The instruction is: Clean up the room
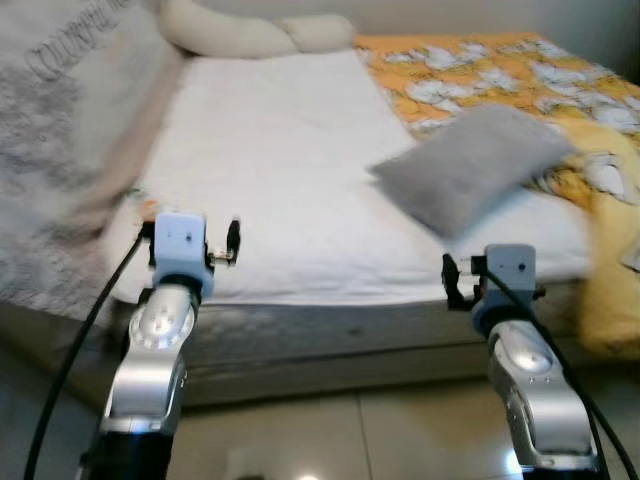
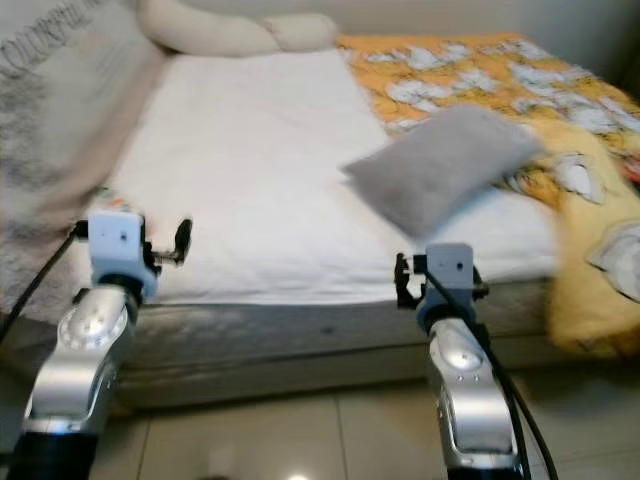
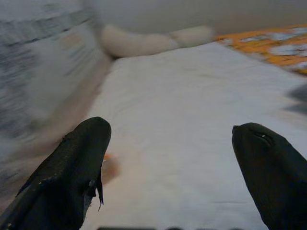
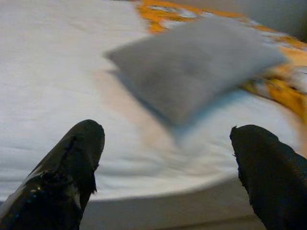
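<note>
- Two grippers hung before the bed's near edge, above the tiled floor (image 1: pixel 330 430): the left gripper (image 3: pixel 168 163) and the right gripper (image 4: pixel 165 163) each had its fingers spread wide and held nothing.
- One bed (image 1: pixel 290 170) lay ahead, its white sheet bare in the middle.
- One grey pillow (image 1: pixel 470 165) lay tilted on the bed's right half, ahead of the right gripper, its long axis running from near-left to far-right, its far corner overlapping the quilt.
- One orange flowered quilt (image 1: pixel 500 65) covered the bed's far right and spilled over the right side.
- One grey blanket (image 1: pixel 50 130) draped the left side.
- One cream bolster (image 1: pixel 250 35) lay along the far end.
</note>
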{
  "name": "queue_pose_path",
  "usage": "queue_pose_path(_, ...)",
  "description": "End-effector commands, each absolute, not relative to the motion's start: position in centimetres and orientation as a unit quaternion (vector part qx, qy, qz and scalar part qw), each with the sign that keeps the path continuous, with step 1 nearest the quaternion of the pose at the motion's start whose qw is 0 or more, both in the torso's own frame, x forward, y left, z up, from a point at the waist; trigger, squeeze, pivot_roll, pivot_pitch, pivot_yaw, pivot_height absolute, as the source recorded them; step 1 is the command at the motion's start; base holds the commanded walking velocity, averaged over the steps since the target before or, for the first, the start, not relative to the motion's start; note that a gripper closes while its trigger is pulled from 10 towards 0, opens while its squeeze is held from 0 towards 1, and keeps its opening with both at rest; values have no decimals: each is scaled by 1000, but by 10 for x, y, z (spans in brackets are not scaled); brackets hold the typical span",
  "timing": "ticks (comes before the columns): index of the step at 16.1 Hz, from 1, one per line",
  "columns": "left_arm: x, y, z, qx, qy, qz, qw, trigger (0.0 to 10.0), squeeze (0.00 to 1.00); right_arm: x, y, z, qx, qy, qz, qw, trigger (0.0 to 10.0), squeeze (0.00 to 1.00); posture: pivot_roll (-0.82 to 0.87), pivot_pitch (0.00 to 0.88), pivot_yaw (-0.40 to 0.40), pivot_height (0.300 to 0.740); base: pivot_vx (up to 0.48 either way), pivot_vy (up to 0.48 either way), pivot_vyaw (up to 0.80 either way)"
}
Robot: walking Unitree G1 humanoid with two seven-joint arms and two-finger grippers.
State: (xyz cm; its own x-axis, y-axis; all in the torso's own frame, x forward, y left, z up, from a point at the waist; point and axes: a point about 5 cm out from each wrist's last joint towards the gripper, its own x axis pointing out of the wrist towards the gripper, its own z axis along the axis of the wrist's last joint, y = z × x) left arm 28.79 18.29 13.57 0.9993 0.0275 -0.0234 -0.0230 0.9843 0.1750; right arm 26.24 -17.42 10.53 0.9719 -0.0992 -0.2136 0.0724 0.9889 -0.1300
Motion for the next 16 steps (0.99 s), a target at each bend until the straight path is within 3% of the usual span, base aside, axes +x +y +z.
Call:
queue_pose_path(1,288,188,135,89,19,22,996,10000,0,266,-168,112,-61,96,-27,993,10000,0,-78,0,11,740,326,0,800)
queue_pose_path(3,289,189,136,88,18,26,996,10000,0,266,-170,111,-66,101,-30,992,10000,0,-77,0,10,740,326,0,800)
queue_pose_path(16,288,195,131,83,31,33,996,10000,0,267,-169,111,-57,99,-20,993,10000,0,-50,0,4,740,328,0,0)
